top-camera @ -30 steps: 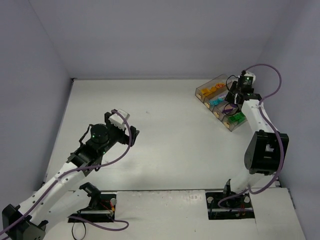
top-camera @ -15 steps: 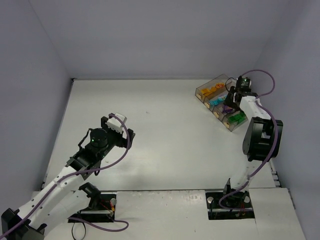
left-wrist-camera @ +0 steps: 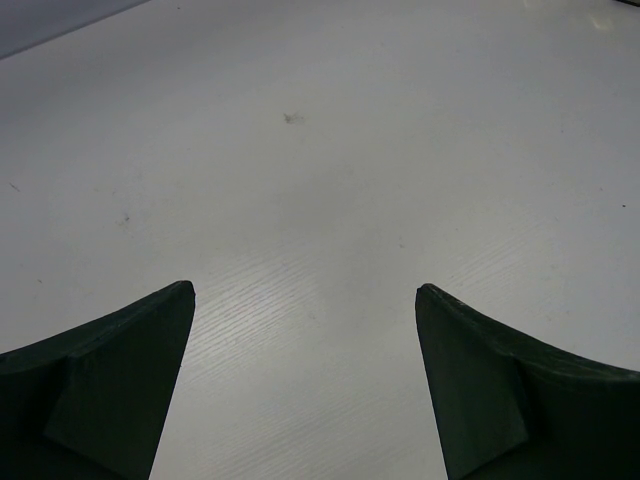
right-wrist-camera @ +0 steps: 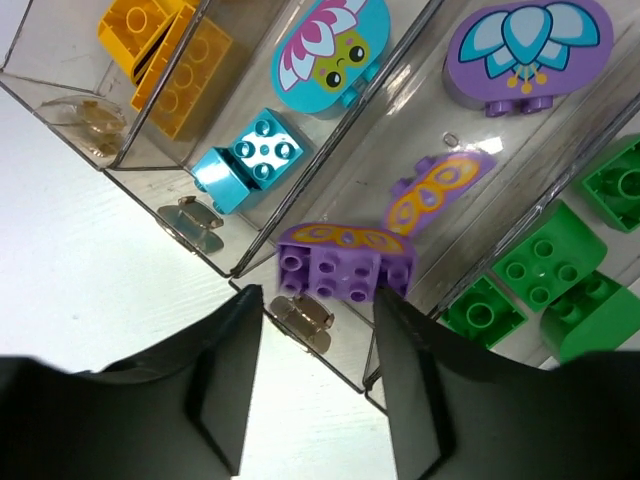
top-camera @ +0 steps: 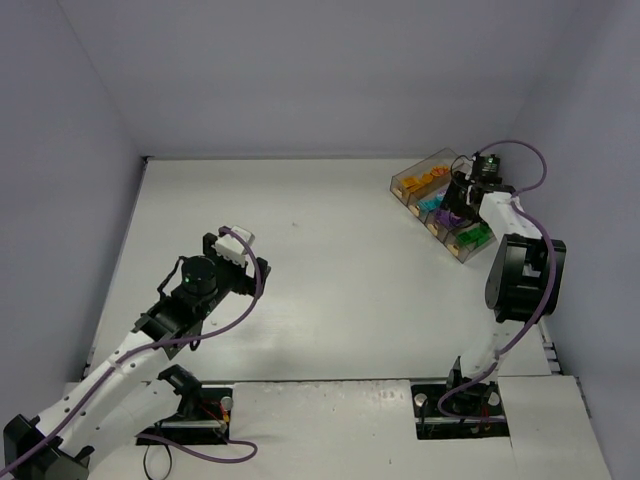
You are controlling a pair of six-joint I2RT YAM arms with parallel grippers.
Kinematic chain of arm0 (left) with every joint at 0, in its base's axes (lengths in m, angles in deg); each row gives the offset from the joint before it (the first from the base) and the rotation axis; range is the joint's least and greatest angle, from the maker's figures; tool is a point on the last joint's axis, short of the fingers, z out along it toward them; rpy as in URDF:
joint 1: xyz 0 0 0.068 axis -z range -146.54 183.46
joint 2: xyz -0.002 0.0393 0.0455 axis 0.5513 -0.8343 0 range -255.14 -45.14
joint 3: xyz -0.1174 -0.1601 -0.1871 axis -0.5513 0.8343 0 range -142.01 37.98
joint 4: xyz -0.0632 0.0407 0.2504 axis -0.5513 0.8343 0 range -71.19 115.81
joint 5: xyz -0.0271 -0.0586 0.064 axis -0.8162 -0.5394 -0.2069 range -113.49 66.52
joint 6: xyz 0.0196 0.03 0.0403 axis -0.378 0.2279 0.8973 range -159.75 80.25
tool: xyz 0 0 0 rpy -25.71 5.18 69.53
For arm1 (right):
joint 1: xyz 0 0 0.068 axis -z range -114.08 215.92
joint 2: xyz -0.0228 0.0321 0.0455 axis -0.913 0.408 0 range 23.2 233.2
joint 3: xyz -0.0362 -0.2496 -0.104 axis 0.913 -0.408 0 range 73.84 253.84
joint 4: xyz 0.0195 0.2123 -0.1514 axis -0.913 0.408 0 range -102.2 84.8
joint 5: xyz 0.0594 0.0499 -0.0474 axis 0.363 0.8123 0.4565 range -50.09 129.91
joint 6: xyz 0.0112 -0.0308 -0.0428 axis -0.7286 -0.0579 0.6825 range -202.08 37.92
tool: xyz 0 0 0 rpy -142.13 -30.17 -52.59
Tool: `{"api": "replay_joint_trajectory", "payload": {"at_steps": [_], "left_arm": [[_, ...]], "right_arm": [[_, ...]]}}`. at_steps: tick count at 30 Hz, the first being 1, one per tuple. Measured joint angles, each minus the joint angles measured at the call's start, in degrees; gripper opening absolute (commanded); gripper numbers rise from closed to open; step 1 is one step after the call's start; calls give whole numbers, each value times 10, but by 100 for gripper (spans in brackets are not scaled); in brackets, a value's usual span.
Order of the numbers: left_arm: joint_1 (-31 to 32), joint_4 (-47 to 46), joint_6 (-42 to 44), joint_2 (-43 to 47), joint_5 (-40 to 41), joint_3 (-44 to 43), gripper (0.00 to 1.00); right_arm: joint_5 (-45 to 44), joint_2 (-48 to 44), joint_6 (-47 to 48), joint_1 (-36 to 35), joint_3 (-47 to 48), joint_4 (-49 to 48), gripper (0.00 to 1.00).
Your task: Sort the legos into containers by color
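Containers [top-camera: 400, 186] sit far right on the table [top-camera: 330, 260], holding colour-sorted legos [right-wrist-camera: 185, 75]. Right gripper [right-wrist-camera: 318, 297] hangs over the purple bin [right-wrist-camera: 355, 195], jaws parted, with a purple brick [right-wrist-camera: 345, 262] just beyond its tips. Left gripper [left-wrist-camera: 305, 290] is spread wide, well apart.

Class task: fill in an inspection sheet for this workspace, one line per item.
Surface: white wood-grain table.
Job's things: clear smoky plastic tray of four joined bins, sorted: yellow-orange bricks, teal bricks, purple pieces, green bricks; purple studded brick at the tips of the right tool.
Clutter: one small dark speck.
Tools: left tool open, empty; right tool over the tray, grip unclear.
Cables: purple cables looped along both arms.
Surroundings: plain pale walls.
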Motion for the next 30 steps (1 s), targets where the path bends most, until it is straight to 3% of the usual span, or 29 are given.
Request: {"api": "replay_joint_trajectory", "payload": {"at_steps": [6,12,18,19,30], "left_arm": [[0,5,-3,17,0,0,85],[0,70,-21,46,19,-28,85],[0,160,-65,75,79,-118,85],[0,177,-74,80,92,-135,85],[0,335,-165,71,174,-279,85]], "right_arm": [[-3,-29,3,0,0,21,52],[-3,-139,14,0,-9,32,57],[12,-309,27,0,-49,32,84],[14,-338,31,0,-57,31,99],[14,-620,60,-19,-140,62,100]]}}
